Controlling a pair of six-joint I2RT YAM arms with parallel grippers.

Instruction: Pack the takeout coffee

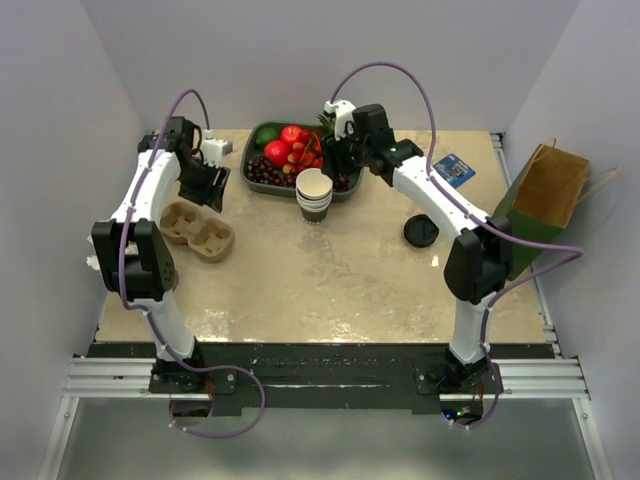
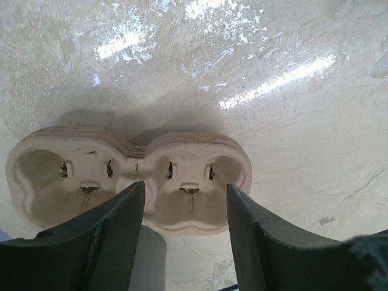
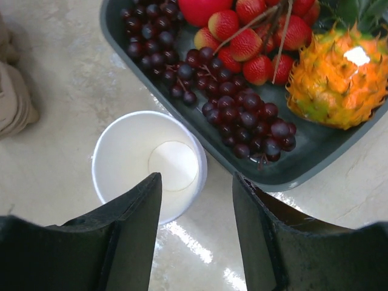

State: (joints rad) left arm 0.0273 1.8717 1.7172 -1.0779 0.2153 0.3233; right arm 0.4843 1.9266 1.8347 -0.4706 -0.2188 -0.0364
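No lidded takeout coffee cup shows in any view. A stack of lidless white paper cups (image 1: pixel 314 195) stands in front of the fruit tray and also shows in the right wrist view (image 3: pixel 148 160). A black disc (image 1: pixel 420 231) lies on the table at the right; it looks like a loose lid. My right gripper (image 1: pixel 328 160) (image 3: pixel 197 206) is open and empty above the stack's right edge. A brown two-cup pulp carrier (image 1: pixel 197 230) (image 2: pixel 127 176) lies at the left. My left gripper (image 1: pixel 205 187) (image 2: pixel 185 206) is open and empty above it.
A dark tray (image 1: pixel 258 140) (image 3: pixel 291 176) of grapes, strawberries and other fruit sits at the back centre. An open green paper bag (image 1: pixel 545 195) stands at the right edge. A blue card (image 1: pixel 454 170) lies near the back right. White walls enclose the table.
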